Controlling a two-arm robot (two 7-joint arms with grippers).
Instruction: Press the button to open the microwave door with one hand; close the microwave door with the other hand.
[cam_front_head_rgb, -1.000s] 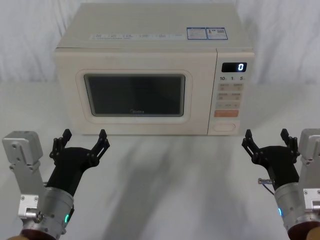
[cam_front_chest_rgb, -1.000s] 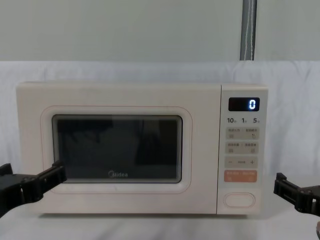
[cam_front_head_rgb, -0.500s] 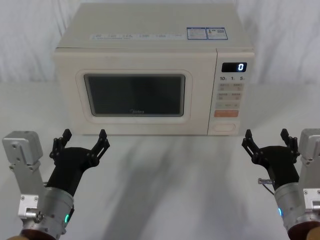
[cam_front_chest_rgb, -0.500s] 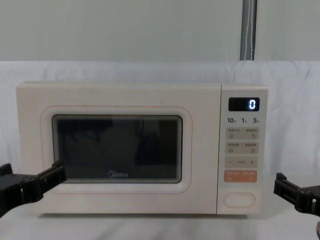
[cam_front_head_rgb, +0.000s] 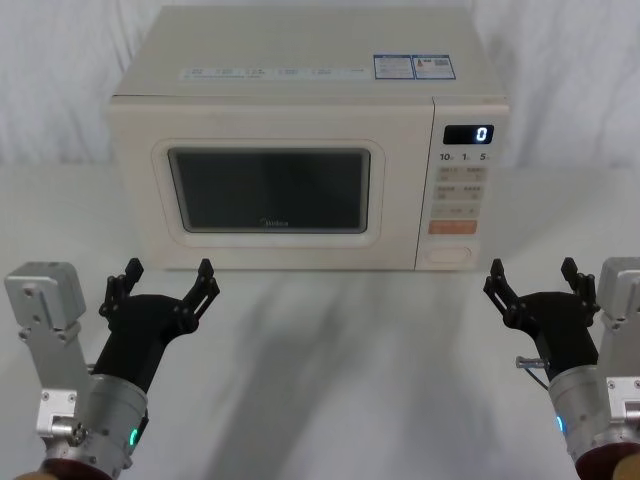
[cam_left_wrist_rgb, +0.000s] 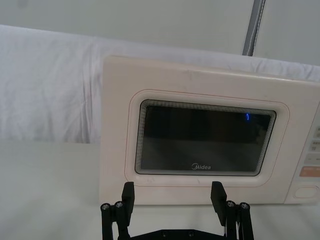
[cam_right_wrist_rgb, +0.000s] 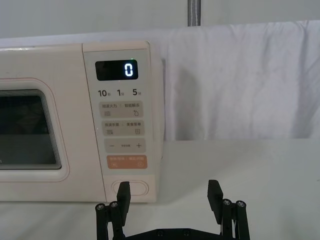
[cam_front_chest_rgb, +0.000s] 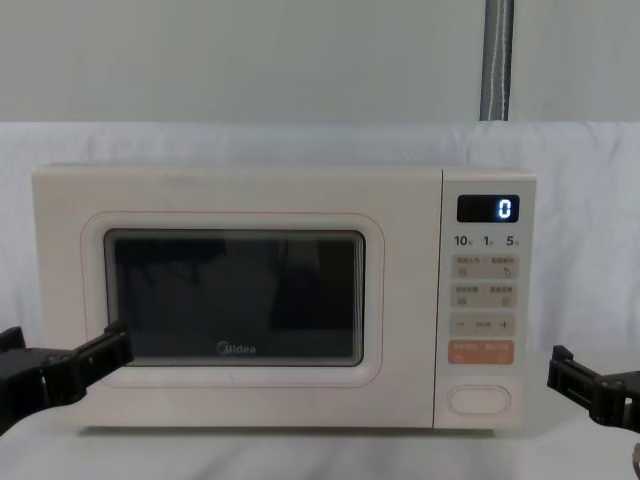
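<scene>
The microwave door (cam_front_head_rgb: 270, 190) stays closed; left gripper (cam_front_head_rgb: 166, 283) and right gripper (cam_front_head_rgb: 532, 280) unmoved, jaws apart.

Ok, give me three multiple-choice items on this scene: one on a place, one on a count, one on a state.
1. The control panel sits on which side of the microwave door in the head view?
A. right
B. left
C. above

2. What digit does the display show?
A. 5
B. 0
C. 8

3. What state is the microwave door in?
A. wide open
B. half open
C. shut

Answers:
1. A, the panel with its display and buttons lies right of the window.
2. B, a single lit 0 shows.
3. C, the door sits flush with the front; the left gripper and the right gripper are both open and short of it.
</scene>
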